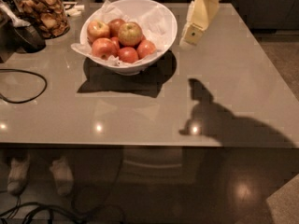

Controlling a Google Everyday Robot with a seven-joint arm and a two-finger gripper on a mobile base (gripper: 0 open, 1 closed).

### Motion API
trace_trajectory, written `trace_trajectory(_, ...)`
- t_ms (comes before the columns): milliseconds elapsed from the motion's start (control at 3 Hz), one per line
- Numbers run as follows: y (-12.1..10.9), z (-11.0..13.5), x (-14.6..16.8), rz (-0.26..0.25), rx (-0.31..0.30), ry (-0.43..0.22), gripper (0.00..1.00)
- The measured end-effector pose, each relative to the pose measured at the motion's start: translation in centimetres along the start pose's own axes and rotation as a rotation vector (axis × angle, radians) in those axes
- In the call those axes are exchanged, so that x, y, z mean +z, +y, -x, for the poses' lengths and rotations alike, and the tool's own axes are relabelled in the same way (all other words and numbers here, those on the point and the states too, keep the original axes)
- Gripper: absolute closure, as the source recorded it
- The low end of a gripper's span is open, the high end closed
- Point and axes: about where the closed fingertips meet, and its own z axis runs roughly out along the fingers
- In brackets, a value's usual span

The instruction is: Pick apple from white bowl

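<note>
While holding the gripper (191, 34) over the worktop (233, 87) just right of the bowl (167, 14), jaws' state impossible to tell, seems mid-approach; next must swing left above the apple (130, 33) topping the bowl's pile, then descend.

We see a grey, glossy worktop (140, 115). At its far left corner stands a glass jar (39, 10) of brown snacks. Just beside the jar, nearer the worktop's left edge, is a dark rounded object (27, 35) we cannot identify. A black cable (45, 80) loops across the worktop's left side. Below its near edge we make out two pale shoes (18, 175) and tangled cables (42, 213) on the floor. The gripper (192, 31) hangs over the worktop's far right part.
</note>
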Motion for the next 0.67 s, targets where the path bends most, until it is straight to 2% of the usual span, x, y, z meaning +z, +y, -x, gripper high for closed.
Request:
trace_trajectory(333, -0.87, 1.59, 1.28, 0.019, -0.032, -0.01, 0.0)
trace_trajectory(667, -1.32, 2.04, 1.45, 0.003, -0.033, -0.024, 0.0)
